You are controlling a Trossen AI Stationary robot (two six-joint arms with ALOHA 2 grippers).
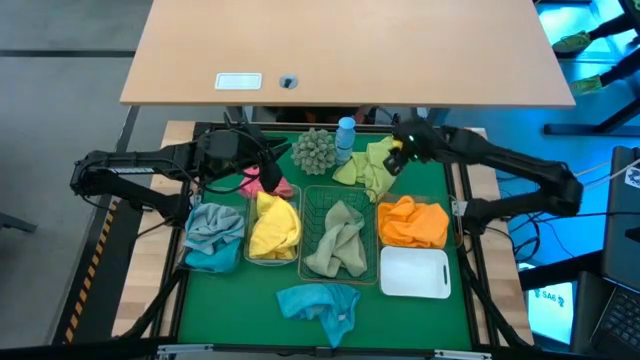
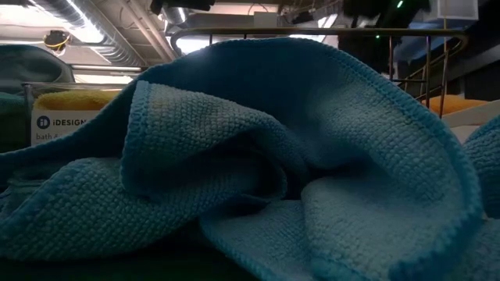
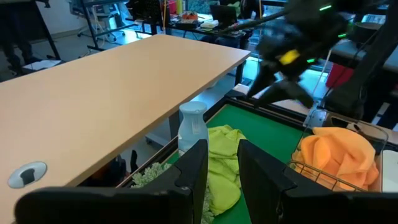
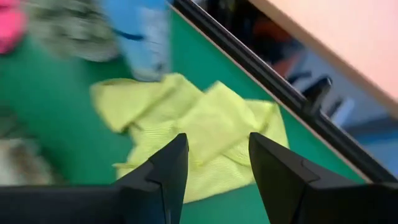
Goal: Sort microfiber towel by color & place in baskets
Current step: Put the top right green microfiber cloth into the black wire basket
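above the lime towel point(image 4: 205, 134) at the mat's far edge, i'm hovering my right gripper point(image 4: 217, 168), jaws open and empty. four baskets point(image 1: 272, 262) are holding towels; lime, pink point(image 1: 262, 185) and blue point(image 1: 320, 305) ones are waiting.

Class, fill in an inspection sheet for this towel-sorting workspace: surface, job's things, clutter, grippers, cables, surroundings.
Surface: green mat.
Job's things: baskets in a row hold a light blue towel, yellow towel, grey-green towel and orange towel; white bin looks empty. Loose: lime towel, pink towel, blue towel.
Clutter: spiky ball, blue bottle.
Grippers: right gripper open above the lime towel; left gripper open, holding nothing, near the pink towel.
Cables: black leads by the left arm.
Surroundings: wooden desk behind.
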